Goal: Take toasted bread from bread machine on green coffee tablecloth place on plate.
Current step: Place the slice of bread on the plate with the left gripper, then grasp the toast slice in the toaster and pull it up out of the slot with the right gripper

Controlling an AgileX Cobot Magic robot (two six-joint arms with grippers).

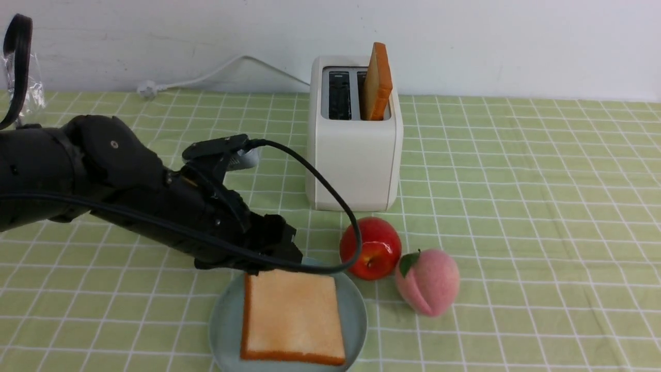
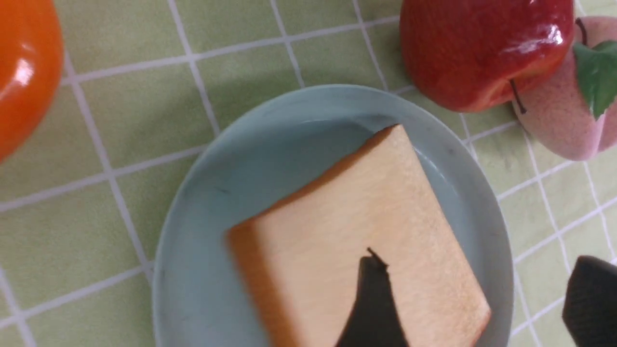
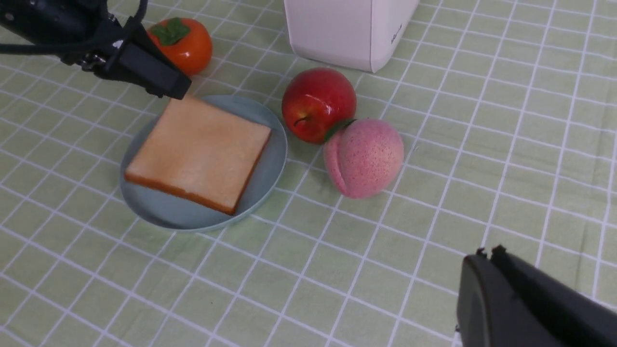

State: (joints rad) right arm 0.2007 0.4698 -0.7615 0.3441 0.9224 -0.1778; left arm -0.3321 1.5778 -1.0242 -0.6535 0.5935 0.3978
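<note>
Left gripper (image 2: 477,270) spread wide, empty, over the toaster-side edge of the plate (image 1: 356,315). One toast slice (image 1: 292,315) flat on plate. Second slice (image 1: 378,82) upright in toaster (image 1: 353,165). Right gripper (image 3: 487,255) closed, empty.

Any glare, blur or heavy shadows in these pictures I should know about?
Front view: even light, only soft shadows under the apple and peach. Left wrist view: glare spots on the apple and persimmon; plated toast slightly soft, left pincer a dark featureless shape. Right wrist view: sharp, small highlight on the apple, right pincer dark at the frame's edge.
</note>
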